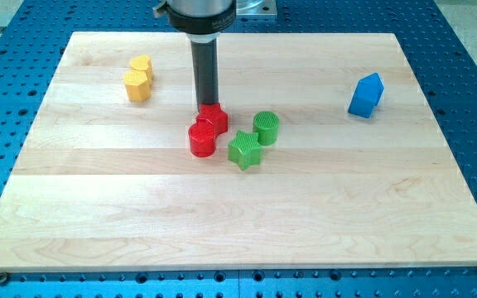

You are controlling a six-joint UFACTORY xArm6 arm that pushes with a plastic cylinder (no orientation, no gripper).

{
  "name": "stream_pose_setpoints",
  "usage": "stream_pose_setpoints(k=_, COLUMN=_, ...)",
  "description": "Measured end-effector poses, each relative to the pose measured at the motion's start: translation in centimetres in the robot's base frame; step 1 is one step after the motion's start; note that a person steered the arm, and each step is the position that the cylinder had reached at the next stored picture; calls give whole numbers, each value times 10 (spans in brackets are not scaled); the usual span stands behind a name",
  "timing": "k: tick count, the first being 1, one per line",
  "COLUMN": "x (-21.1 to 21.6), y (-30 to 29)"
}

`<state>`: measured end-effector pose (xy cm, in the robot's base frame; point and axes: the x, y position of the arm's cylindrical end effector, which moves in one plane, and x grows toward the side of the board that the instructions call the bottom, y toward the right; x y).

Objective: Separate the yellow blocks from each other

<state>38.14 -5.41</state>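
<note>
Where red blocks (206, 129) sit, my tip (206, 105) touches.

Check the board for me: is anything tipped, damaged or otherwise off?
Nothing damaged or tipped. One mismatch: my tip sits against the red blocks mid-board, while the two yellow blocks still touch near the view's top left.

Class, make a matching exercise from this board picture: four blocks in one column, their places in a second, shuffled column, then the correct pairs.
Blocks
1. blue block
2. green star
3. red cylinder
4. yellow blocks

Places
A. touching pair at the view's upper left
B. in a touching pair at the view's right
C. just below my tip, toward the view's bottom
D. right of the red blocks, below the green cylinder

Pairs: 1-B, 2-D, 3-C, 4-A
</note>
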Motion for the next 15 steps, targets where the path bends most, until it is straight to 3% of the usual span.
stream_pose_setpoints(k=3, x=27, y=-132)
stream_pose_setpoints(k=4, x=13, y=-149)
stream_pose_setpoints(k=5, x=-35, y=-149)
stream_pose_setpoints(k=7, x=-51, y=-141)
stream_pose_setpoints(k=9, x=-46, y=-88)
stream_pose_setpoints(k=12, x=29, y=-100)
stream_pose_setpoints(k=13, x=26, y=-76)
stream_pose_setpoints(k=15, x=-80, y=-31)
